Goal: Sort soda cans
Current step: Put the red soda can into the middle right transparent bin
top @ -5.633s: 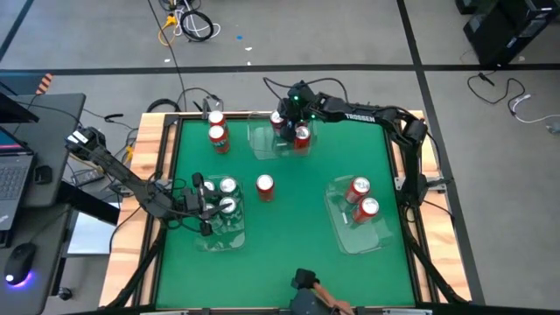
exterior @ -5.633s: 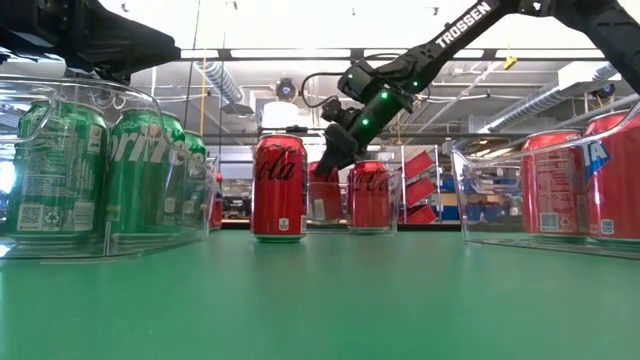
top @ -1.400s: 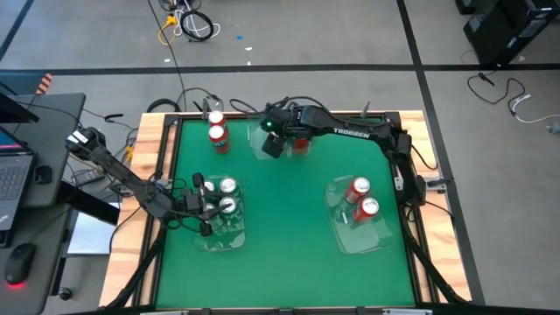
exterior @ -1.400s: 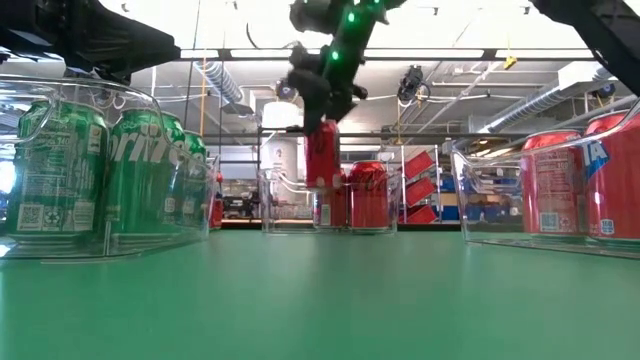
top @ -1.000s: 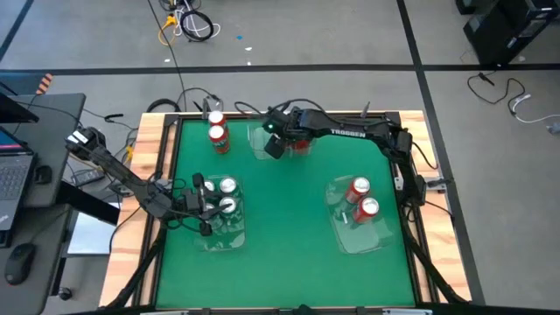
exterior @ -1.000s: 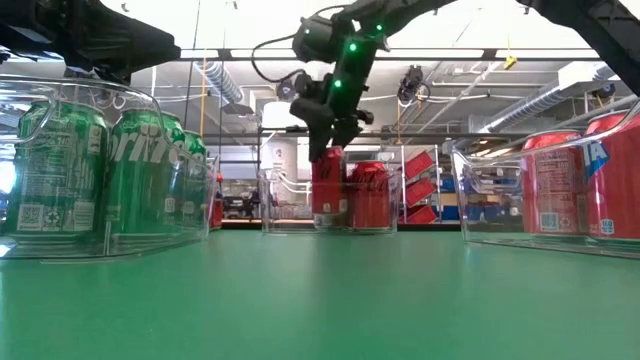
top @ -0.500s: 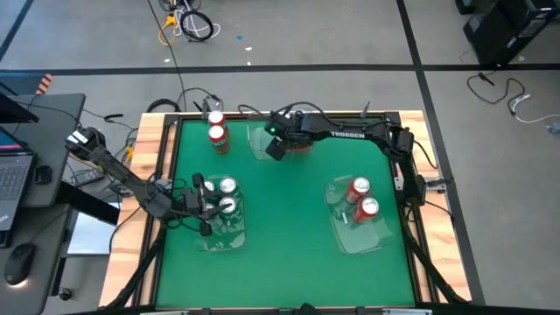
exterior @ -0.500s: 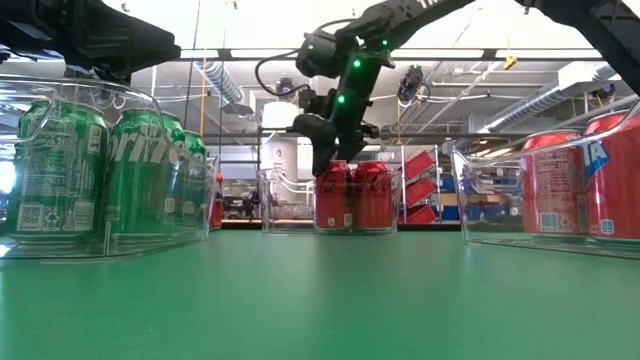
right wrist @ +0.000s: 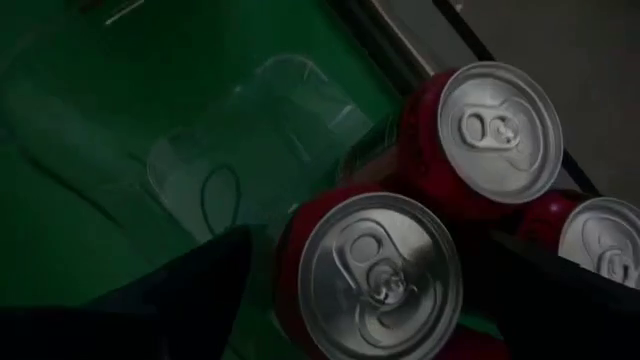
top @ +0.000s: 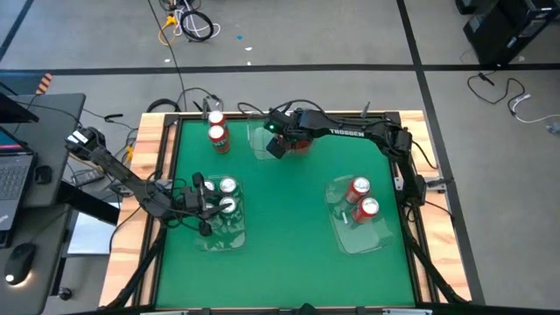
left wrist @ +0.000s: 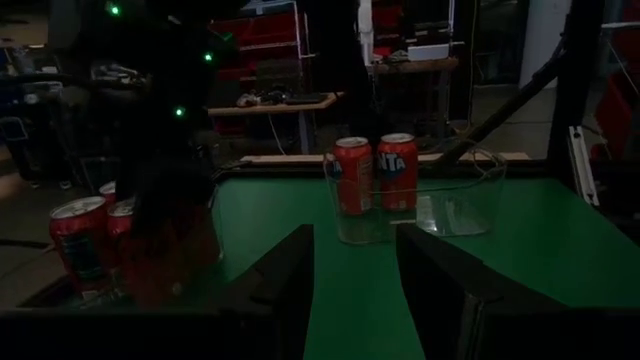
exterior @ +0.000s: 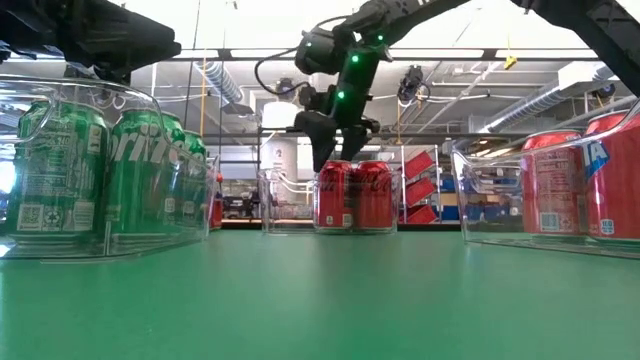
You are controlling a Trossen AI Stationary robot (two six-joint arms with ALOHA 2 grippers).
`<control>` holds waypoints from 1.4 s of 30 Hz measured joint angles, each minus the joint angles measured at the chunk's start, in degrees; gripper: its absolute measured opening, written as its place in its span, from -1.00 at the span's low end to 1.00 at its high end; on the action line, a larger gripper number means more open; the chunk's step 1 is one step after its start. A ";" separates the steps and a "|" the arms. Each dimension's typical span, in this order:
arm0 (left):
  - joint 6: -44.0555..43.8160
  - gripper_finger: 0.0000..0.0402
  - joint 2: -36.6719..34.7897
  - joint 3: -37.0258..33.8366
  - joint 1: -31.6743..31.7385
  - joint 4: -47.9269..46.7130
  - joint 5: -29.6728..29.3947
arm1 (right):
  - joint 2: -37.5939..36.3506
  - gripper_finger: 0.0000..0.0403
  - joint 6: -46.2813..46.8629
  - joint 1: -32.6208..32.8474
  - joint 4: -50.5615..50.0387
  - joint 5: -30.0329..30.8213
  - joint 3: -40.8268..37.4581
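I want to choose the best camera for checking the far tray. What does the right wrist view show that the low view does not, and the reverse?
Only the right wrist view shows the silver tops of the red cans from above, with the right tool straddling the nearest one. Only the low view shows the green cans in their near tray and the can labels side-on. Both show red cans standing close together, upright, in the far clear tray.
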 joint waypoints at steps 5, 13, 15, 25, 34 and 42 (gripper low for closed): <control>-0.52 -0.27 0.00 0.00 0.00 0.44 -0.39 | 0.02 0.78 -1.65 0.75 -2.17 1.37 4.18; 1.70 -0.27 -5.30 0.00 -0.02 0.23 -4.37 | -0.09 0.78 -3.50 2.93 1.54 -3.98 9.70; 2.14 -0.27 -8.85 0.00 -0.01 -1.10 -4.19 | -0.09 0.78 -3.45 4.05 6.06 -8.46 9.70; 2.68 -0.52 -28.75 0.00 0.00 -12.30 4.27 | 5.05 0.75 -0.89 10.35 34.26 -8.45 9.67; 3.17 -0.70 -35.26 0.00 0.00 -18.36 5.19 | 13.00 0.75 4.16 10.35 48.63 -3.75 9.65; 3.32 -0.72 -35.28 0.00 0.00 -18.61 5.29 | 18.25 0.75 4.48 9.42 53.59 -0.52 11.46</control>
